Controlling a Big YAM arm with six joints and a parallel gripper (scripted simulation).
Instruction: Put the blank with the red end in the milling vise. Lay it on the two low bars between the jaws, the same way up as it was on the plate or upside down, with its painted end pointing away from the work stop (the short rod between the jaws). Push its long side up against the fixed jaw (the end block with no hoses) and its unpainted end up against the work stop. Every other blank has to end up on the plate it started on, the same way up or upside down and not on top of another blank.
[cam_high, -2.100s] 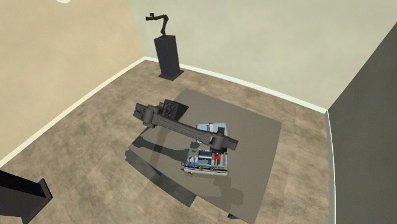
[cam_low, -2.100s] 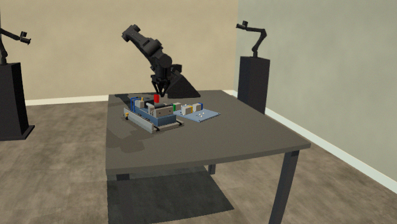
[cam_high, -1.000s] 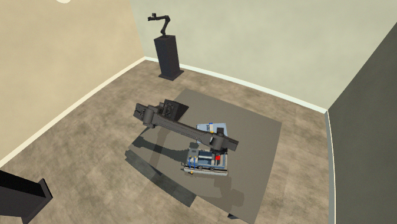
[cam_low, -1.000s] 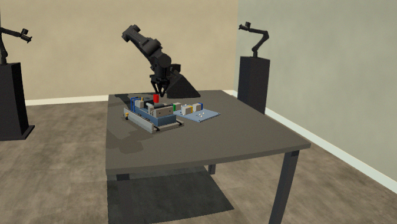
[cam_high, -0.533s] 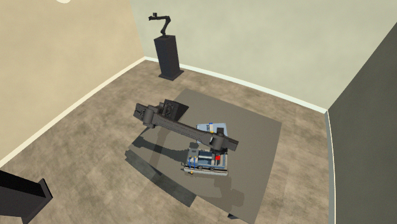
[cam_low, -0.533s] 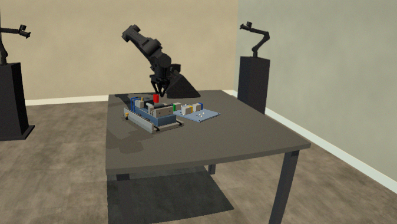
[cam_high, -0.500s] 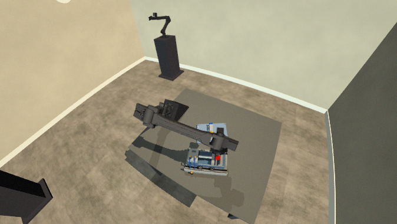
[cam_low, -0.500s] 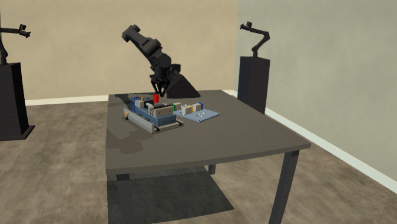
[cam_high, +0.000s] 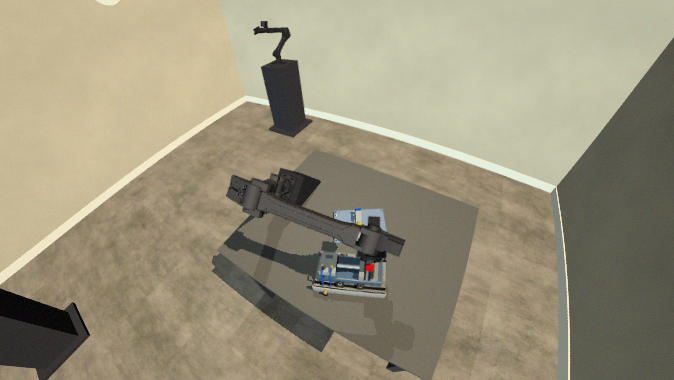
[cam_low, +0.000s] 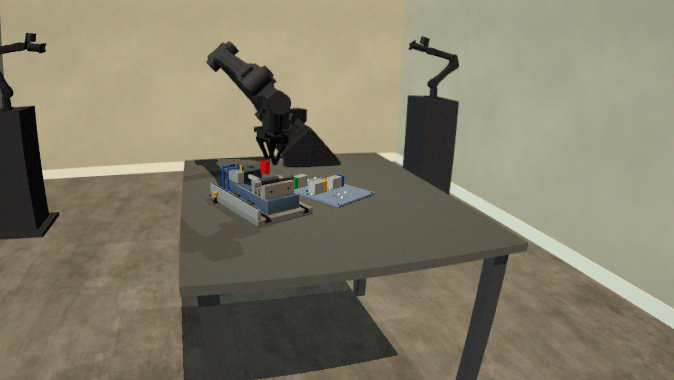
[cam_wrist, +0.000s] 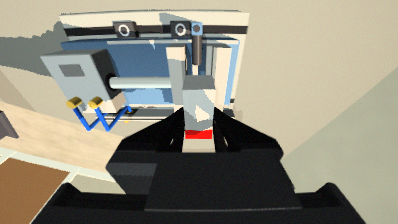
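Note:
The blank with the red end (cam_high: 369, 267) (cam_low: 265, 167) (cam_wrist: 199, 109) is between the fingers of my gripper (cam_low: 274, 161) (cam_wrist: 198, 112), which is shut on it. The red part shows above the milling vise (cam_low: 282, 204) (cam_wrist: 142, 60) in the exterior view. In the wrist view the blank covers part of the gap between the jaws; whether it touches the vise I cannot tell. The fixed jaw (cam_low: 277, 190) (cam_wrist: 221, 75) has no hoses. The work stop (cam_wrist: 197, 49) shows beyond the blank. Green-ended (cam_low: 300, 180), yellow-ended (cam_low: 317, 187) and blue-ended (cam_low: 334, 182) blanks stand on the plate (cam_low: 352, 196).
Blue hoses (cam_high: 322, 276) (cam_low: 225, 176) (cam_wrist: 97, 120) rise at the vise's other end. A pale rail (cam_high: 350, 291) (cam_low: 235, 204) runs along one side of the vise. The plate lies close beside the vise. Two other arms on dark pedestals (cam_low: 430, 137) (cam_low: 17, 170) stand away from the table.

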